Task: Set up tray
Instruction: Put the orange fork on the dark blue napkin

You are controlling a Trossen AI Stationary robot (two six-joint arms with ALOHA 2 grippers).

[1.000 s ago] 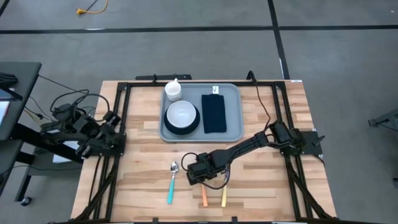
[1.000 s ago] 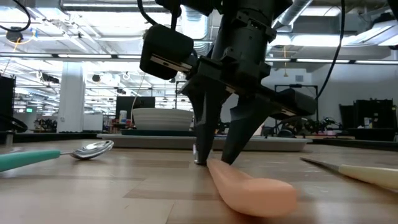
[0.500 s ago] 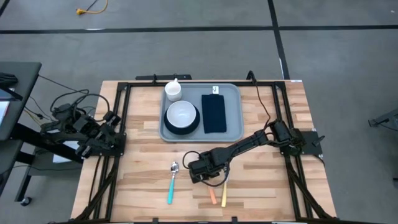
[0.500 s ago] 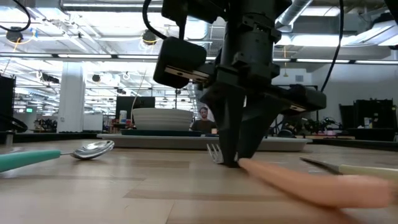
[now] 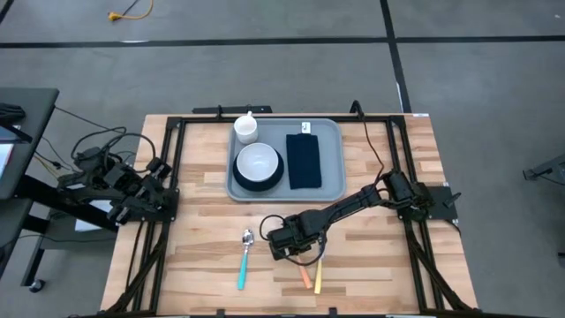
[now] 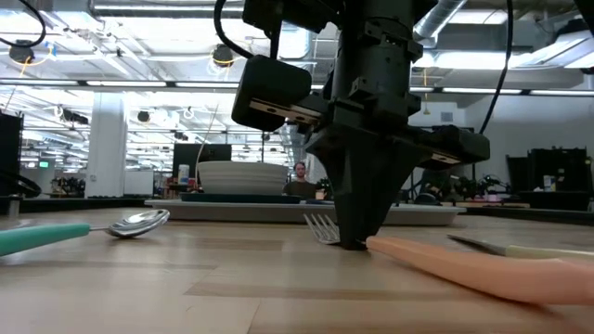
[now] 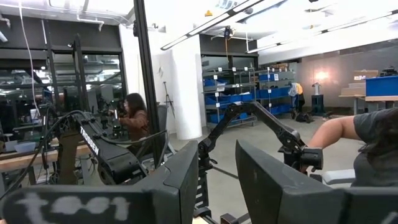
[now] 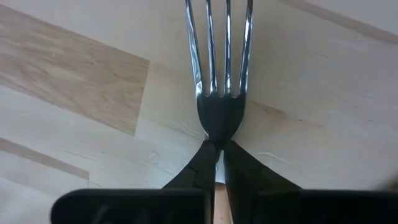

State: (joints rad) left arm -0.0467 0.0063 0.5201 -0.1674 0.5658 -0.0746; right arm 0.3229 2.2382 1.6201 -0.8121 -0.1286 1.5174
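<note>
The right gripper [image 5: 295,253] had clenched on the neck of the orange-handled fork [image 8: 217,93] lying on the table [image 5: 388,274], near the tray [image 5: 332,159], while the left gripper [image 7: 214,180] waited slightly parted off the table's left edge.

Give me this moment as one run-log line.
right gripper: shut on fork neck, on table | left gripper: waiting at left edge | tray: bowl, cup, napkin

We are looking at a grey concrete floor [image 5: 265,71] crossed by black tape lines [image 5: 194,41], with bright ceiling strip lights [image 6: 111,65] glowing and blue storage shelving [image 7: 233,99] standing far off.
</note>
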